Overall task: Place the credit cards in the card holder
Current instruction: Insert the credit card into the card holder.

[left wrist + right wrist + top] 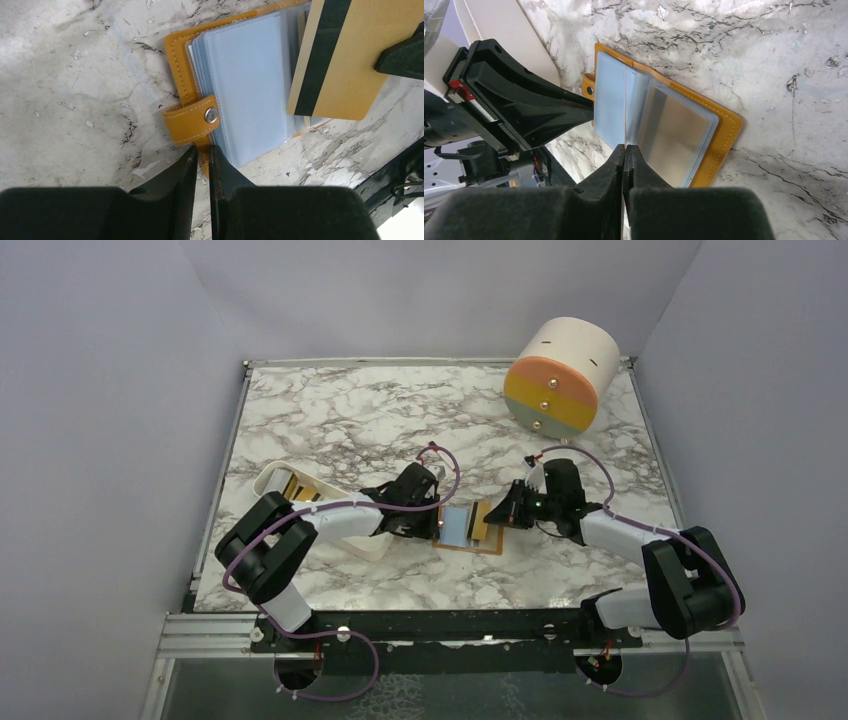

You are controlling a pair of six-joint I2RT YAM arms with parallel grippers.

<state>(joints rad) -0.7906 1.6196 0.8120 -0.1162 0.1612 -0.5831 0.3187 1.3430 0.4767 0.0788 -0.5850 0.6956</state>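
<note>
The card holder (457,525) lies open on the marble, its orange cover (180,50) under blue-grey sleeves. My left gripper (203,148) is shut on the holder's orange edge just below the snap strap (192,120). My right gripper (625,147) is shut on a golden credit card (345,55) with a black stripe. That card is tilted over the sleeves on the holder's right half and shows edge-on in the right wrist view. Another golden credit card (671,135) sits inside one sleeve. In the top view the two grippers face each other across the holder.
A white oblong tray (270,480) with more golden cards (300,487) in it lies left of the holder, partly under my left arm. A big cream-orange drum (560,375) stands at the back right.
</note>
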